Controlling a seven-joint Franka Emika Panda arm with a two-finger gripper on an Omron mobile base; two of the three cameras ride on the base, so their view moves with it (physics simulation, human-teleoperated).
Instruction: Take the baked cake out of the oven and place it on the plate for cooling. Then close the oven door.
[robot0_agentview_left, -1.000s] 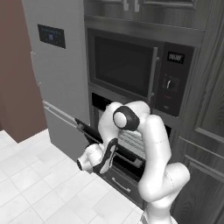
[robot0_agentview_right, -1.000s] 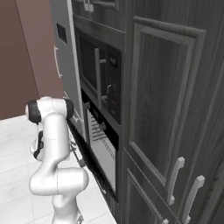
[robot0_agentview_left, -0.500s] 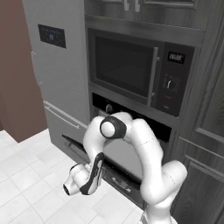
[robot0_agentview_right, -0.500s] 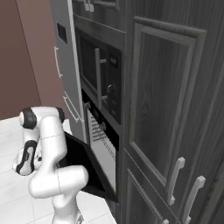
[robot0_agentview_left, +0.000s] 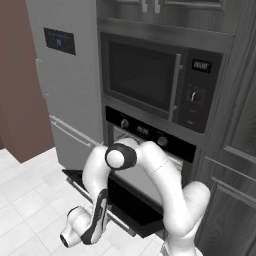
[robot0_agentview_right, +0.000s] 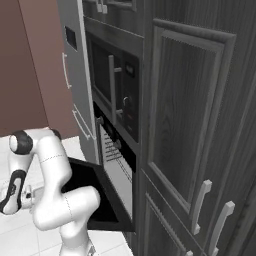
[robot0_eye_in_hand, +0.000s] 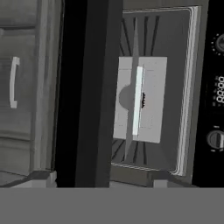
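Oven (robot0_agentview_left: 150, 150) sits built in below the microwave (robot0_agentview_left: 155, 82), with the tall grey fridge (robot0_agentview_left: 65, 85) at 9 o'clock of it in the left base view. Oven door (robot0_agentview_left: 120, 197) hangs dropped open to near horizontal, jutting out over the white tiled floor (robot0_agentview_left: 25, 210); the arm's elbow stands in front of the cavity and blocks much of it there. Tool (robot0_agentview_left: 75, 235) is low, at 7 o'clock of the door's front edge, over the floor; fingers not resolved, so I cannot tell whether they are apart or together. Right base view shows the door's broad inner face from above, the wire racks (robot0_agentview_right: 116, 160) just inside, and dark cabinet fronts (robot0_agentview_right: 195, 125) at 3 o'clock. Hand view, rolled, looks into the cavity: a pale panel (robot0_eye_in_hand: 140, 99) on the back wall, small dark speck (robot0_eye_in_hand: 143, 99) at its centre, possibly the cake, too small to confirm. Knob and display are cut off at its 3 o'clock edge.
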